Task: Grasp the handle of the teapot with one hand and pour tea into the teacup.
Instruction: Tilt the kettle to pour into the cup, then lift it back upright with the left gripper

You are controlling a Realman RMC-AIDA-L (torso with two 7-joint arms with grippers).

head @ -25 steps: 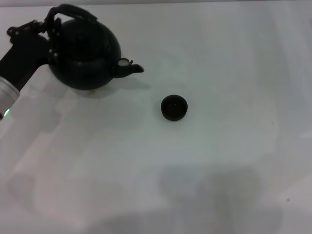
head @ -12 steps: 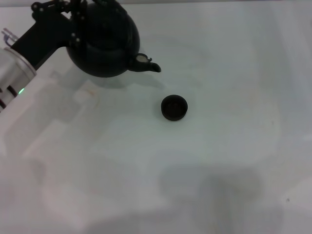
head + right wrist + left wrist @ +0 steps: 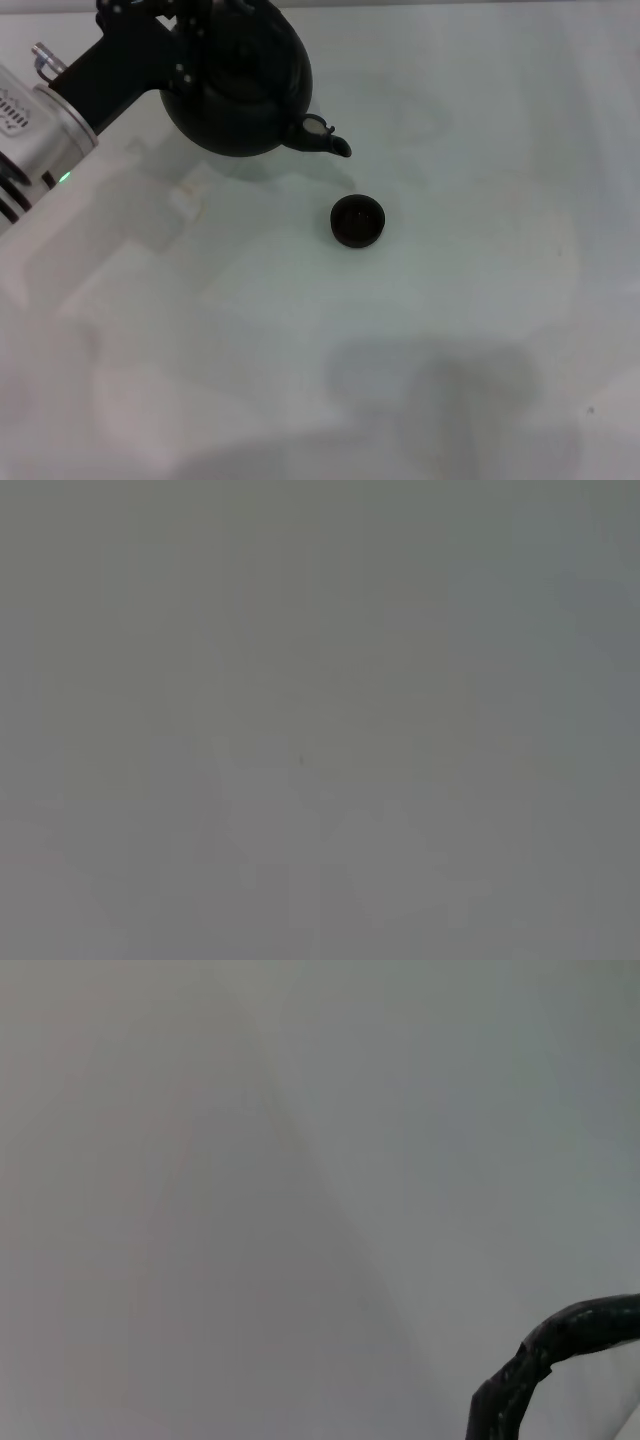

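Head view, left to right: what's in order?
Silver-and-black left arm → left gripper at the handle → round matte black teapot → its short spout → tiny black handleless teacup.

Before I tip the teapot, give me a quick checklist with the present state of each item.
1. Left gripper at the handle carrying the teapot: ok; finger closure itself: cannot tell.
2. Spout pointing toward the teacup: ok.
3. Spout directly over the teacup: not ok, it sits short of it, toward the robot's left and farther away.
4. Teacup upright, mouth up: ok.
5. Lid seated: cannot tell.
6. Right arm out of the way: ok, not in view.
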